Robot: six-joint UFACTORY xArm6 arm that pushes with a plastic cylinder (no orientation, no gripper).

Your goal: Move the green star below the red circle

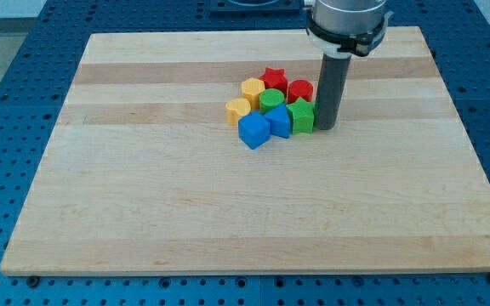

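The green star [301, 115] sits at the right end of a tight cluster of blocks near the board's upper middle. The red circle [300, 90] stands just above it, touching or nearly so. My tip [325, 127] rests on the board right against the green star's right side. The dark rod rises from there to the view's top.
The cluster also holds a red star [272, 79], a yellow hexagon [253, 89], a green circle [270, 101], a yellow heart-like block [238, 110], a blue cube [253, 131] and another blue block [279, 121]. The wooden board [143, 195] lies on a blue perforated table.
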